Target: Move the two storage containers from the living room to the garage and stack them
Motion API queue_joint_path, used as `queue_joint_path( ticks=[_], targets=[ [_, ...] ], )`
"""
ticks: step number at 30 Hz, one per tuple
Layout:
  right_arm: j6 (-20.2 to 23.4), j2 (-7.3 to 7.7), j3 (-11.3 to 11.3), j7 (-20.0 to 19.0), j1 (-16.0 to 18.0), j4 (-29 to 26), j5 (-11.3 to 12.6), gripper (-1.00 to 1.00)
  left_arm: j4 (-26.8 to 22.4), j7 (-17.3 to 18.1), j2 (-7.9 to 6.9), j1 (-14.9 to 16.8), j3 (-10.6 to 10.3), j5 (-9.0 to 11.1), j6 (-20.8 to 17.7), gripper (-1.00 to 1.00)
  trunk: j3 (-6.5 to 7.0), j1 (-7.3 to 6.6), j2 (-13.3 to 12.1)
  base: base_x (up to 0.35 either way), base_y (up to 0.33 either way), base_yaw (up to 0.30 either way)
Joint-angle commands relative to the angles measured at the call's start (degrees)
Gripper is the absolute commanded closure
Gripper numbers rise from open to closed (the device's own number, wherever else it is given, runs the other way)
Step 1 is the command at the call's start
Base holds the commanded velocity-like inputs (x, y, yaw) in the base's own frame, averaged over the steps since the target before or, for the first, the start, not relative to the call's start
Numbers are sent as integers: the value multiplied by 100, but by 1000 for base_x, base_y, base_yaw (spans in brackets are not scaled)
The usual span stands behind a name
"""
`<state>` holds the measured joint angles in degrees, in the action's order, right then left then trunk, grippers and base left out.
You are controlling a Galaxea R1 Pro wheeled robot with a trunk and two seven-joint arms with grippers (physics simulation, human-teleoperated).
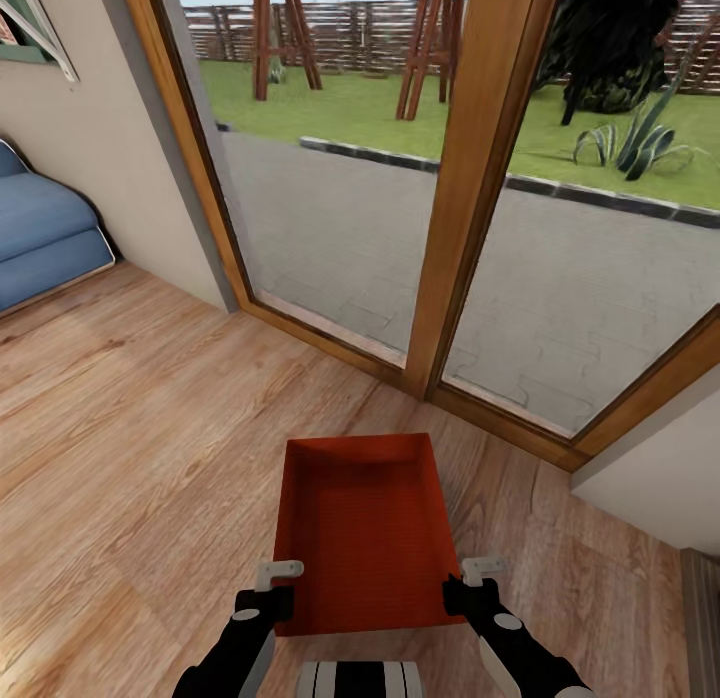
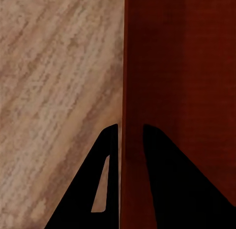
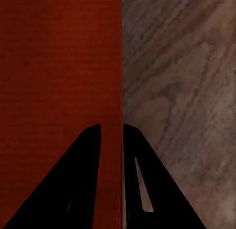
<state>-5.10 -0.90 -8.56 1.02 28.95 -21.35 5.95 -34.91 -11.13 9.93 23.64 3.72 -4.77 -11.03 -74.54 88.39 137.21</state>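
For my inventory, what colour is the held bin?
Rust-red bin, plain inside; clearest in the head view.

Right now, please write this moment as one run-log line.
room: living room, by glass doors | storage container: held above wood floor | left gripper: shut on left wall | right gripper: shut on right wall

**Robot holds red bin by both side walls at glass doors**

A rust-red storage container [image 1: 365,533] sits between the robot's two arms above the light wood-plank floor [image 1: 130,428]. The left gripper [image 1: 268,590] meets the bin's left wall near its close end; the right gripper [image 1: 472,584] meets the right wall opposite. Ahead stand wood-framed glass doors [image 1: 470,178], with paving, lawn and a slatted fence outside. A blue cushion seat [image 1: 40,233] sits at far left.
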Motion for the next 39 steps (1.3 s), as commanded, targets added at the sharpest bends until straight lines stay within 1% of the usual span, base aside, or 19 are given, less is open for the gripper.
queue_joint_path(
  ticks=[1, 4, 5, 14, 19, 25, 39],
  targets=[
    [-26, 20, -5, 29, 5, 8, 58, 100, -16, -75, 7, 0, 41, -150, -49, 100, -4, -1, 1, 0, 0, 0],
    [-26, 20, -5, 29, 5, 8, 59, 100, -16, -77, 7, 0, 41, -149, -49, 100, -4, -1, 1, 0, 0, 0],
    [-26, 20, -5, 29, 5, 8, 61, 100, -16, -76, 7, 0, 41, -150, -49, 100, 14, -23, -39, 0, 0, 0],
    [-26, 20, -5, 29, 5, 8, 55, 100, -16, -73, 7, 0, 41, -152, -49, 100, 14, -23, -39, 0, 0, 0],
    [-26, 20, -5, 29, 5, 8, 58, 100, -16, -65, 7, 0, 41, -154, -70, 100, 104, -133, -239, 0, 0, 0],
    [-26, 20, -5, 24, 5, 8, 59, 100, -16, 37, 7, 0, 41, -156, -75, 100, 212, -265, -480, 0, 0, 0],
    [-26, 21, -5, 12, 5, 8, 56, 100, -16, 41, 7, 0, 41, -156, -68, 100, 463, -572, -1041, 0, 0, 0]
  ],
)
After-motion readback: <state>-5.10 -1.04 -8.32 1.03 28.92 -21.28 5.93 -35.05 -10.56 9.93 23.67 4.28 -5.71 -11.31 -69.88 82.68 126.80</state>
